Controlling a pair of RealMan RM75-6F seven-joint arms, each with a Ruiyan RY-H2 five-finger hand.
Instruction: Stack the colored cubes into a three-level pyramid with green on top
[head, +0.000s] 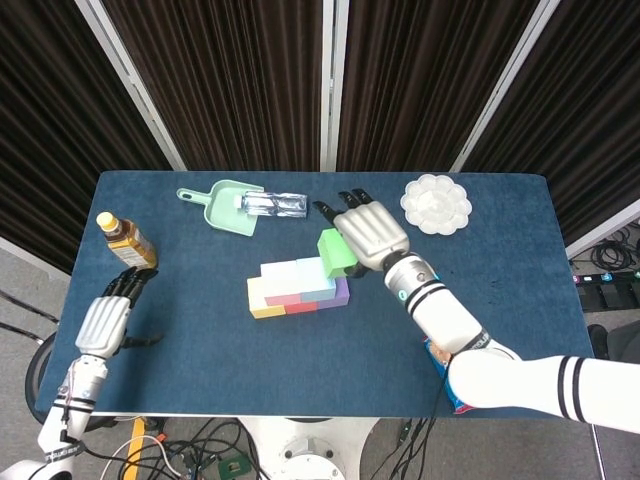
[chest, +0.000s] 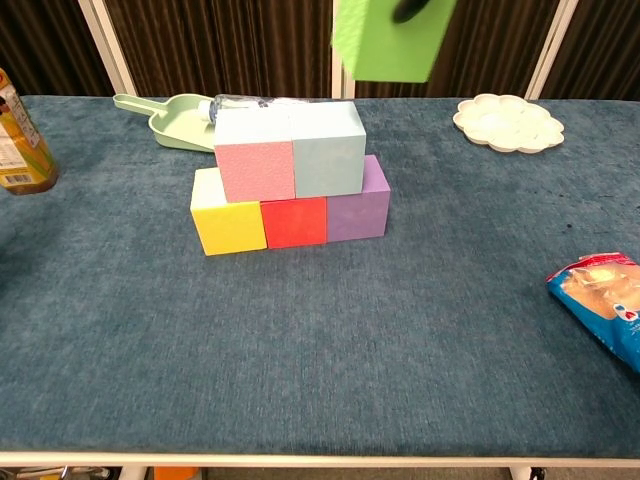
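My right hand (head: 372, 235) holds the green cube (head: 335, 252) in the air, just above and to the right of the block stack. In the chest view the green cube (chest: 389, 38) hangs near the top edge, above the light blue cube (chest: 327, 149). The stack has a yellow cube (chest: 228, 225), a red cube (chest: 294, 221) and a purple cube (chest: 357, 211) in the bottom row. A pink cube (chest: 256, 168) and the light blue one sit on them. My left hand (head: 105, 322) is open over the table's front left corner, holding nothing.
A bottle of brown drink (head: 124, 236) stands at the left edge. A green dustpan (head: 228, 207) with a clear bottle (head: 273, 204) lies at the back. A white flower-shaped dish (head: 436, 203) sits back right. A snack bag (chest: 606, 305) lies front right.
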